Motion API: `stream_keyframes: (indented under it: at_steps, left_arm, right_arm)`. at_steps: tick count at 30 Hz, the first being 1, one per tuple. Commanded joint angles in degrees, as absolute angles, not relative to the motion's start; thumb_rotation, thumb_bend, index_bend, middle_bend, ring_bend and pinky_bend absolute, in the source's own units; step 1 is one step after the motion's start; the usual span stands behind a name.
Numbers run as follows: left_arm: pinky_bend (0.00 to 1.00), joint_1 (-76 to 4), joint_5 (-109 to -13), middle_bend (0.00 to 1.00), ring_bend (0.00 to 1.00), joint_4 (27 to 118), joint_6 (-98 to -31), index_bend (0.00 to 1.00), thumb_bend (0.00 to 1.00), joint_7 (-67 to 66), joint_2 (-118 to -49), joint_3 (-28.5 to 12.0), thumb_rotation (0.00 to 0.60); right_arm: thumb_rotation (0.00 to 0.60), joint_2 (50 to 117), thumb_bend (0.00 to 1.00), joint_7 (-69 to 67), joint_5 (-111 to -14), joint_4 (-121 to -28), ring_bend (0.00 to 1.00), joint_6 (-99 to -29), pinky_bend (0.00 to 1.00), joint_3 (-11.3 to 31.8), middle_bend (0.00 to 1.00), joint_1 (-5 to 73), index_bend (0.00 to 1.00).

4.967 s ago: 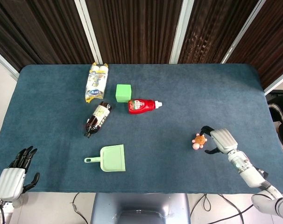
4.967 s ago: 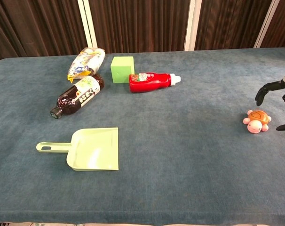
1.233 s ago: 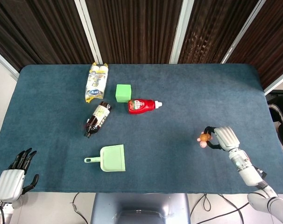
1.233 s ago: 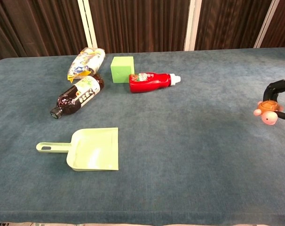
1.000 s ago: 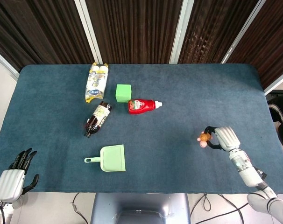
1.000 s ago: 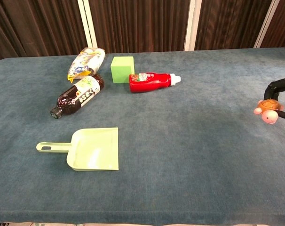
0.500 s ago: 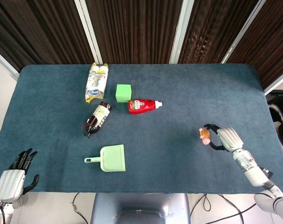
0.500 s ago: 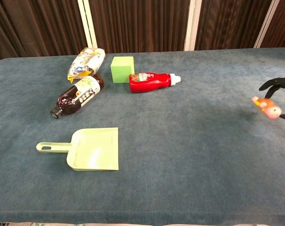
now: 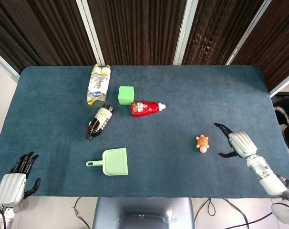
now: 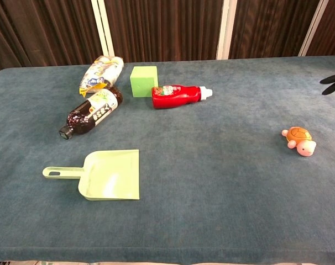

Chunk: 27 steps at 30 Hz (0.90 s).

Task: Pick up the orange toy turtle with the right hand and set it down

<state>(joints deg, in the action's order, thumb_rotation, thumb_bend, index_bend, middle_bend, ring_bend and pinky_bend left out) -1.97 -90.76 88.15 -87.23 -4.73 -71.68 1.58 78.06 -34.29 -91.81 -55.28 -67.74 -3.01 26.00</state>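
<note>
The orange toy turtle (image 9: 202, 142) is seen lying on the blue table (image 9: 182, 95). Nothing is held by the right hand (image 9: 238, 143), and its fingers are spread apart beside the turtle. Nothing is held by the left hand (image 9: 13, 182) either.

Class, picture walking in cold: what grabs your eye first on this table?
The orange turtle sits alone on the blue table, the right hand open beside it, apart. Toward the back lie a red bottle and green cube, with a pale green dustpan nearer.
</note>
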Motion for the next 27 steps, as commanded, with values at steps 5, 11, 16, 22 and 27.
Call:
stream_keyframes:
  at_steps: [5,11,16,22,27]
  left_arm:
    - [0.34,-2.06,-91.36,0.05,0.06,88.74,-87.58,0.11,0.40,-5.39,-71.55,1.60,0.600]
    - [0.34,-2.14,-91.46,0.05,0.06,89.51,-87.59,0.11,0.40,-6.44,-71.30,1.55,0.600]
    - [0.34,-2.41,-91.23,0.05,0.06,90.35,-87.12,0.11,0.40,-7.94,-71.07,1.39,0.600]
    - [0.34,-2.89,-91.28,0.05,0.06,91.92,-86.50,0.10,0.40,-10.21,-70.54,1.28,0.600]
    - [0.34,-3.06,-91.33,0.05,0.06,92.84,-86.29,0.09,0.40,-11.21,-70.13,1.30,0.600]
  right_arm:
    - [0.600,67.56,0.06,-25.54,-92.84,-67.38,0.53,-81.76,0.60,-3.60,0.30,17.60,0.34]
    - [0.600,63.63,0.06,-13.75,-86.55,-74.61,0.33,-86.29,0.36,-1.89,0.30,11.25,0.37]
    - [0.600,65.36,0.06,-15.52,-85.20,-71.31,0.22,-88.07,0.34,-1.01,0.26,8.55,0.25]
    - [0.600,66.82,0.06,-17.64,-85.48,-67.82,0.15,-85.30,0.34,-0.35,0.18,9.21,0.15]
    - [0.600,66.69,0.06,-16.75,-85.15,-68.12,0.15,-82.23,0.33,-0.04,0.18,9.93,0.15]
